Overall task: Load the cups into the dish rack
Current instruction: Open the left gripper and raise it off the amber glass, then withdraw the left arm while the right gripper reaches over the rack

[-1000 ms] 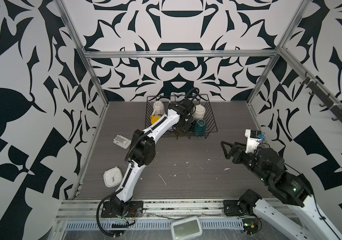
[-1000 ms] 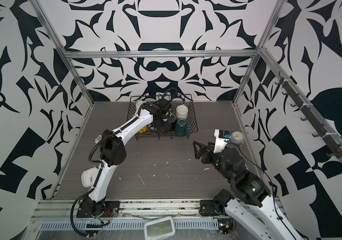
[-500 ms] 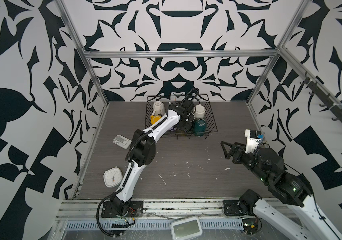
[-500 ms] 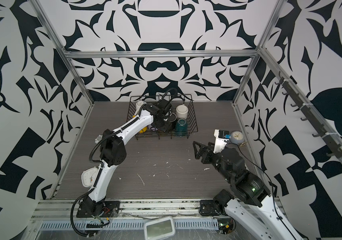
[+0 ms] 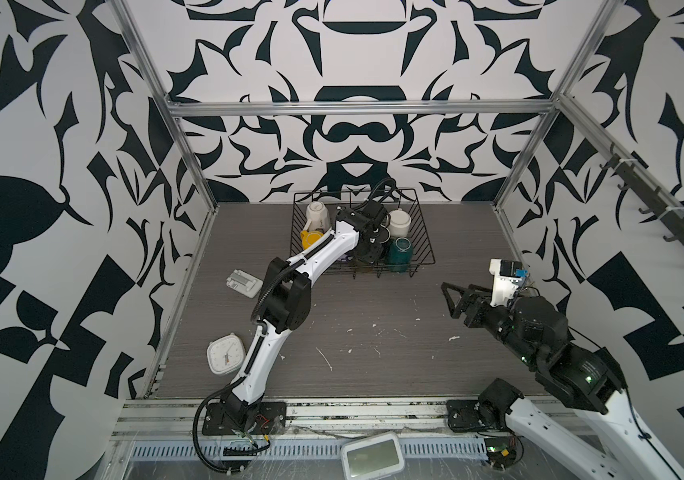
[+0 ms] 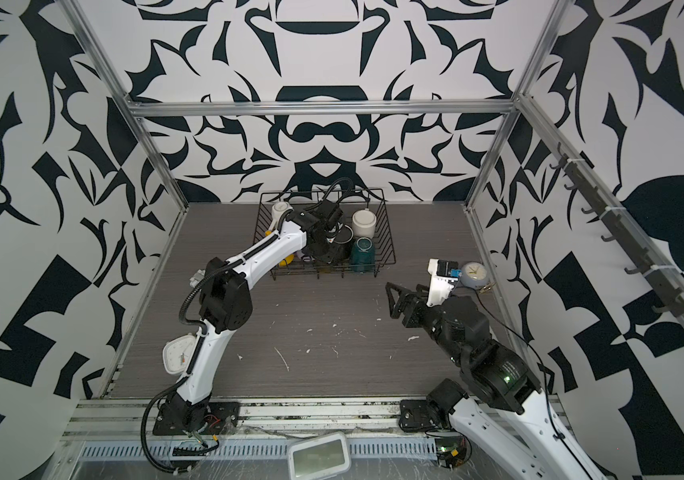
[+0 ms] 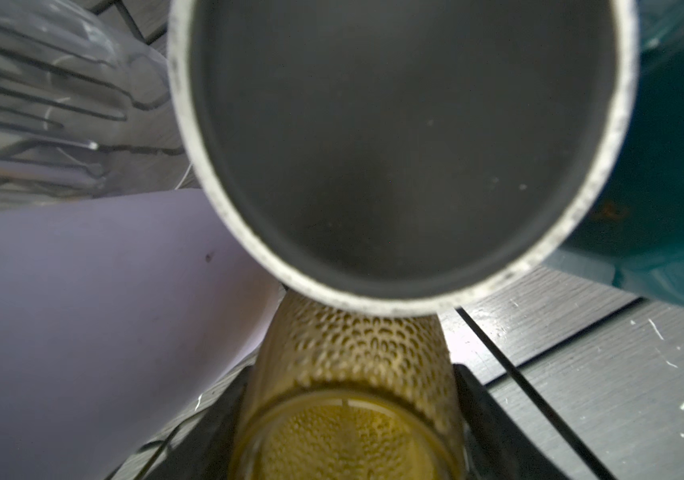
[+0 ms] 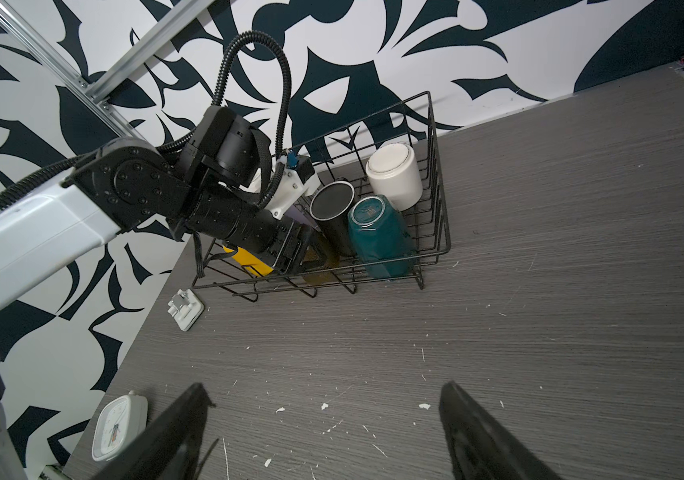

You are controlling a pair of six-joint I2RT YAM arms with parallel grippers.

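left hand (image 7: pixel 350 374): part open, jaws against both sides of the amber glass (image 7: pixel 348 419), so it has hold of it. Over the last second: same opening, arm and glass slightly lower. Reads as the end of a slow lowering, not a pause.

The amber glass is low inside the rack (image 8: pixel 440 166), front row, with its far end right up against the black mug (image 7: pixel 402 137); can't tell if they touch. lilac tumbler (image 7: pixel 82 311) is just beside it on 1 side, teal mug (image 8: pixel 382 237) is past the black mug on the other side, clear glass (image 7: pixel 41 104) is further off over the divider wires.

Also in the rack: white mug (image 8: pixel 394 174) base up behind the teal mug, plus yellow mug (image 5: pixel 311 239) and faceted white mug (image 5: pixel 317 214) at the left end in a top view. That makes 8 with the amber glass. No cup shows on the bench (image 5: pixel 373 332) in both top views.

right hand (image 8: pixel 323 386): wide open, empty, over bare bench well apart from the rack. Unchanged.

My read: last cup is in, only release and retreat remain. Risk: the amber glass sits tight between tumbler and black mug, so a crooked pull-out could drag or tip its neighbours. Open fully, back straight out.

square clock (image 5: pixel 226 353) and round clock (image 6: pixel 473 274) are on the bench; not cups, leave them.
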